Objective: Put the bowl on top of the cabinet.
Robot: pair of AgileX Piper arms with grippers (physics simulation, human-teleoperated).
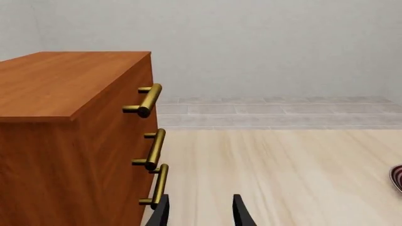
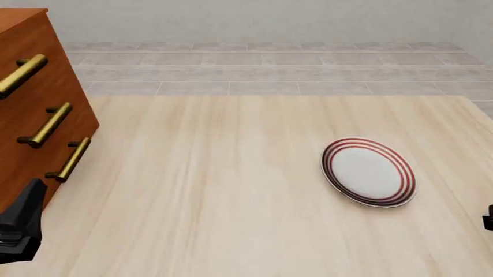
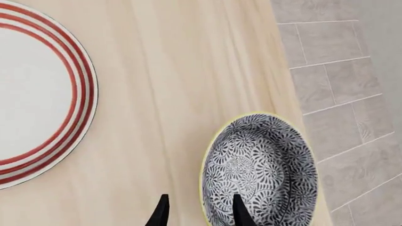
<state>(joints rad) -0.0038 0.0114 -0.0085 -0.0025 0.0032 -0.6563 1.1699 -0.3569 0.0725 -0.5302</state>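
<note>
Two black fingertips of the right gripper (image 3: 197, 212) stand apart in the right wrist view, one over the bowl's (image 3: 261, 169) patterned inside and one just outside its yellow rim; whether they touch that rim cannot be told, and nothing is gripped yet. Judged from this, the step in hand is the approach to the bowl, and the next move calls for lowering and closing on the rim wall, then a lift and a long carry across the table (image 2: 231, 190). Being round, the bowl has no long axis (only its mouth, which faces up) and it sits near the table's edge on the right arm's side, beside grey floor tiles, outside the front view. Just beyond it lies the red-ringed plate (image 2: 368, 172), apart from the bowl. Across the table, the left gripper (image 1: 199, 212) hangs open and empty just beside the cabinet's (image 2: 43, 92) lowest brass handle (image 2: 68, 160). Farthest off, the cabinet's flat wooden top shows bare in the left wrist view
</note>
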